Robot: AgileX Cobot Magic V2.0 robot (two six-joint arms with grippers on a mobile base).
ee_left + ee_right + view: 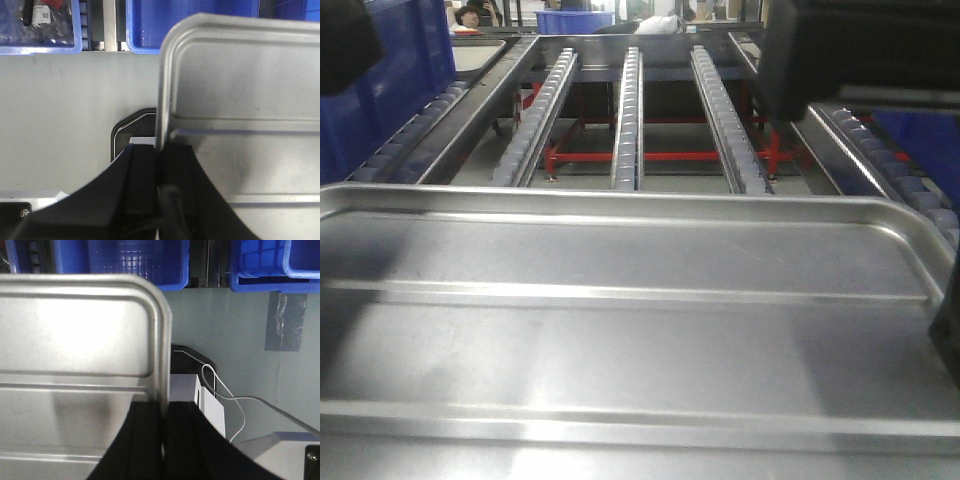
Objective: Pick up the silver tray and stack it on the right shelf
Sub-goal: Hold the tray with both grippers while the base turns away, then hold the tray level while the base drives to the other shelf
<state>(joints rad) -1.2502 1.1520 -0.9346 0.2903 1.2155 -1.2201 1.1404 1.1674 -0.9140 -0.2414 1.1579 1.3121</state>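
Pincers first: left pincer (159, 167) is clamped on the tray's left rim, one black finger on each side of the lip. Right pincer (162, 412) bites the opposite rim the same way. Between them the silver tray (620, 330) hangs level and off the ground. Both wrist views show grey floor (60, 100) beneath it. It fills the lower half of my front view, two raised ridges running across its base.

I judge it stiff and fairly light, but that polished metal looks slick and the rim is low, so each bite is shallow. Holding the two end rims away from the corners, as now, seems the right place to stop it tipping. Any mismatch between my arms could twist it loose.

Just past the tray's far edge comes a rack, three roller lanes running away from me over a red frame (620, 156). Tray isn't on the rollers yet. Farther back, a blue crate (575, 20).
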